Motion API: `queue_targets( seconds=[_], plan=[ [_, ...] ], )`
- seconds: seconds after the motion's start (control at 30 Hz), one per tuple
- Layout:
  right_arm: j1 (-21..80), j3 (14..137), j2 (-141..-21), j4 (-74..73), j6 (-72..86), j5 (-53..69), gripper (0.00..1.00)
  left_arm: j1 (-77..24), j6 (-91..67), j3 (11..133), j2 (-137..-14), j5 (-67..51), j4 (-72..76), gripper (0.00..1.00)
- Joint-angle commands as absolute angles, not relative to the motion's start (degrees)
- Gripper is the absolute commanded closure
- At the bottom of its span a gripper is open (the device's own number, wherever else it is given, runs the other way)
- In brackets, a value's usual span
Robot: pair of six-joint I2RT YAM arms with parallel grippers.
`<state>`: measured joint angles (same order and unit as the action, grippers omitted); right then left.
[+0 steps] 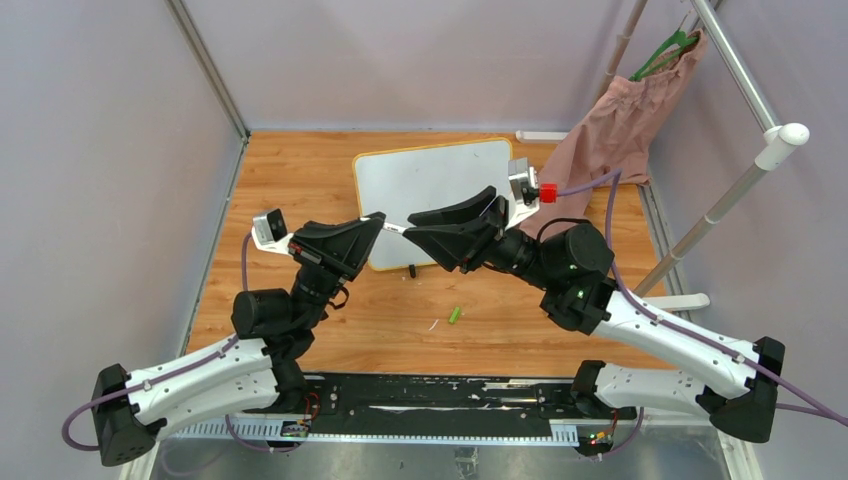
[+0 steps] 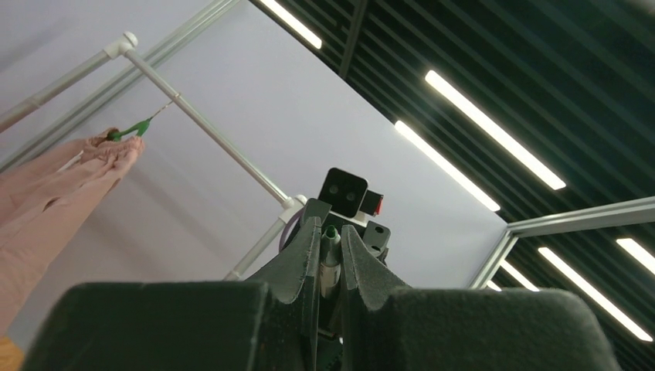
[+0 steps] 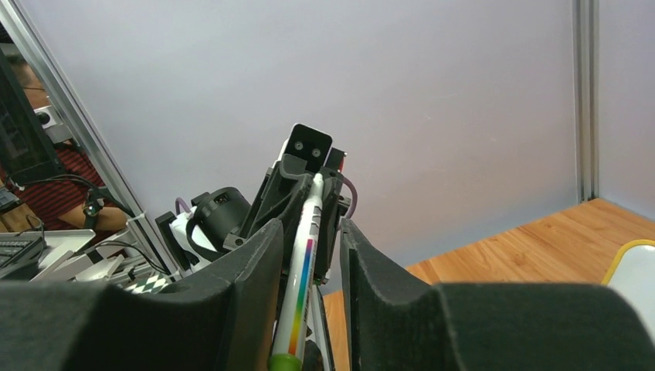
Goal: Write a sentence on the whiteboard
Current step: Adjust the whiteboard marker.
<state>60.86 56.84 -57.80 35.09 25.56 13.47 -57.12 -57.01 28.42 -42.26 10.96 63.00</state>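
Note:
The whiteboard (image 1: 430,185) lies flat at the back of the wooden table, and its yellow rim also shows at the right edge of the right wrist view (image 3: 627,255). Its visible face is plain white, and no sentence can be seen on it. Both grippers meet above the board's near edge. My left gripper (image 1: 378,222) (image 2: 330,229) is shut on a white marker (image 1: 393,227) (image 2: 330,267), whose green tip pokes out between the fingers. My right gripper (image 1: 412,233) (image 3: 310,228) faces it, jaws standing either side of the marker's rainbow-striped barrel (image 3: 303,270) with a gap on one side.
A small green cap (image 1: 455,314) lies on the table in front of the board. A pink garment (image 1: 615,125) hangs on a green hanger from a white rack (image 1: 735,185) at the back right. Grey walls enclose the table.

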Motion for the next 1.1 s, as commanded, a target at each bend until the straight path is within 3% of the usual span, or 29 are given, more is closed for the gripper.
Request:
queue_targets(
  seconds=[0.0,0.2,0.37,0.63,0.73,0.9,1.07],
  plan=[
    [61.52,59.29,-57.30,33.06,24.90,13.18,0.65,-57.27,-54.58,30.52,-40.76,12.03,62.42,1.00],
    [61.52,59.52,-57.35,32.65,24.83,12.83,0.75,-57.30,-54.50,30.81,-41.04,11.59,62.18,1.00],
    [61.53,59.74,-57.64,33.00,24.80,12.73,0.74,-57.30,-55.15,30.70,-41.54,11.16,62.47,1.00],
    [61.53,60.38,-57.96,31.52,24.70,14.20,1.00,-57.30,-54.77,30.77,-41.40,10.99,62.23,1.00],
    [61.55,60.38,-57.83,31.17,24.81,14.68,1.00,-57.29,-54.68,30.66,-41.31,11.07,61.95,1.00],
    [61.52,60.42,-57.81,30.76,25.08,14.83,0.72,-57.25,-54.58,30.65,-41.21,11.20,61.55,1.00],
    [61.57,60.52,-57.74,30.51,25.06,14.26,0.68,-57.27,-54.91,30.55,-41.14,11.16,61.31,1.00]
  ],
)
